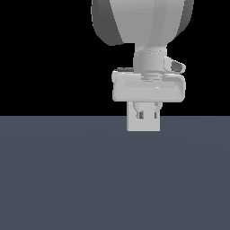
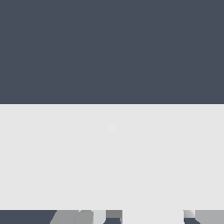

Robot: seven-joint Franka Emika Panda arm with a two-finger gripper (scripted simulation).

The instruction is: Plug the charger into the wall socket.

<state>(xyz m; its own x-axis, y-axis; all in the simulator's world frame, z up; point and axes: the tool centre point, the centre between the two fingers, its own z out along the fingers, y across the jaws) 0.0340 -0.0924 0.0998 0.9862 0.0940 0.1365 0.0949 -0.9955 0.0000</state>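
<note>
In the exterior view my gripper (image 1: 148,116) points straight down, its fingers close together. A light-grey block, the charger (image 1: 148,109), shows in the narrow gap between them. Right behind the fingertips stands the wall socket (image 1: 143,126), a light-grey square plate held up above the floor; I cannot tell whether the charger touches it. In the wrist view the socket (image 2: 112,166) fills the whole width, very close, with one faint dot on it. The charger (image 2: 153,217) shows as a white piece between the grey fingers (image 2: 70,217) at the picture's edge.
A flat dark blue-grey floor (image 1: 67,179) spreads below the socket, with a black background behind it. The arm's large grey links (image 1: 143,22) hang above the gripper. Nothing stands on the floor.
</note>
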